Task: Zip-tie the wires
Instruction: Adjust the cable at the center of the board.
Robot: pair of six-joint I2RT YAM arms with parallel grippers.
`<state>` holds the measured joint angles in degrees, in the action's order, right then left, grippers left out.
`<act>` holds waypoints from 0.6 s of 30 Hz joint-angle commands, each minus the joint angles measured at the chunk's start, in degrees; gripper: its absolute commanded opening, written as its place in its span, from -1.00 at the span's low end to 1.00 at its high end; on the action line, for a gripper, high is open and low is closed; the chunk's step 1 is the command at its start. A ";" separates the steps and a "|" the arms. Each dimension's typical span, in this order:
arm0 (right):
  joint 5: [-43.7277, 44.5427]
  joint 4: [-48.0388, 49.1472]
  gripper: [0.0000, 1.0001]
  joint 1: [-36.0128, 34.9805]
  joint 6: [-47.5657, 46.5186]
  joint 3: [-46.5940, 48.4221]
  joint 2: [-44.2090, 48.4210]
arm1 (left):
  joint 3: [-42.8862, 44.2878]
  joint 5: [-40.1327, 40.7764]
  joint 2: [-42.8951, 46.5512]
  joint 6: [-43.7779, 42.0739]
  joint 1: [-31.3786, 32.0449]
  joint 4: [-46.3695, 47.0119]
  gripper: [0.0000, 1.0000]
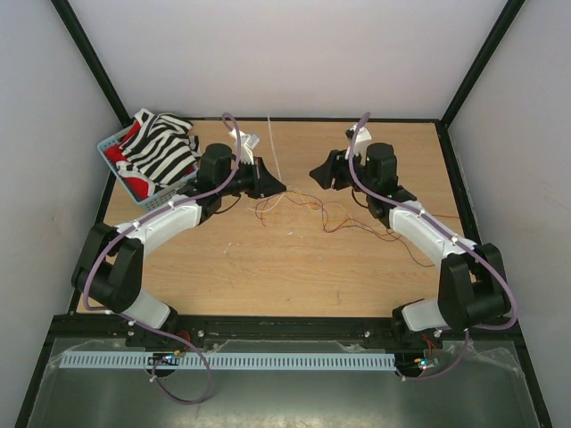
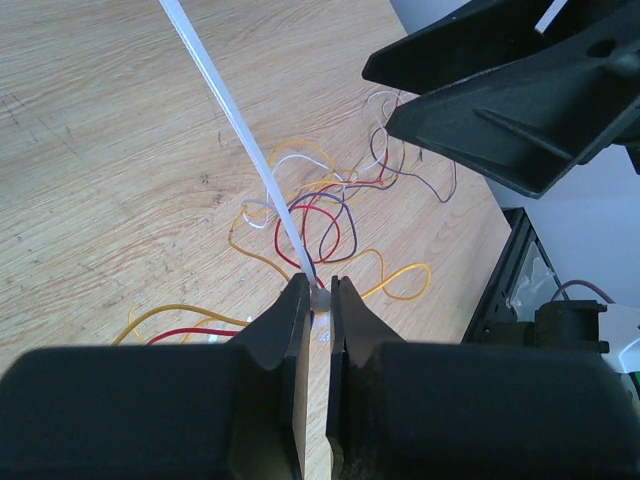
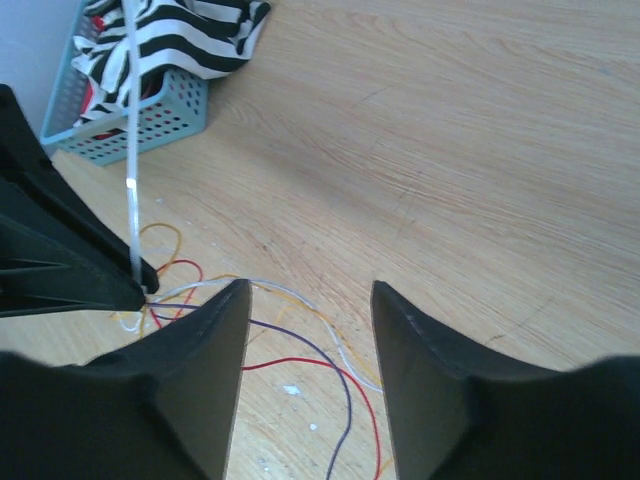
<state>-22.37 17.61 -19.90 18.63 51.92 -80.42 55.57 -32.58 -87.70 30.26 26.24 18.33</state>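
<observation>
The wires lie as a loose tangle of red, orange, purple and white strands on the wooden table between the two arms; they also show in the left wrist view and the right wrist view. My left gripper is shut on the head end of the zip tie, a whitish strip that rises up and away from the jaws; the strip also shows in the top view and the right wrist view. My right gripper is open and empty, high above the table, facing the left gripper.
A light blue basket holding striped black-and-white cloth and something red stands at the table's back left; it also shows in the right wrist view. Black frame posts run along the table's sides and back edge.
</observation>
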 commanded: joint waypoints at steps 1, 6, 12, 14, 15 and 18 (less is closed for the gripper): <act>-4.54 2.22 0.33 0.04 0.40 0.84 0.79 | 2.20 -1.52 -0.08 -0.68 0.30 0.86 -1.00; -3.66 5.37 0.59 0.07 10.98 1.76 1.23 | 2.52 -1.88 -0.78 -0.77 0.57 0.83 -1.00; -9.19 12.77 0.62 -0.90 19.49 5.09 -3.18 | 3.12 -2.48 -1.21 -0.89 1.20 0.83 -1.00; -10.26 12.88 0.62 -1.88 19.87 6.69 -5.19 | 3.29 -2.58 -1.22 -0.91 1.37 0.83 -1.00; -10.51 12.90 0.61 -2.50 19.78 7.30 -6.02 | 3.31 -2.64 -1.22 -0.86 1.44 0.83 -1.00; -10.99 13.52 0.58 -3.76 19.95 8.25 -7.99 | 3.40 -2.75 -1.21 -1.03 1.65 0.83 -1.00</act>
<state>-30.44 27.68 -21.98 35.99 58.15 -86.30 57.12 -34.17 -88.55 30.02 27.40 18.31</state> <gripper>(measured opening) 0.799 0.105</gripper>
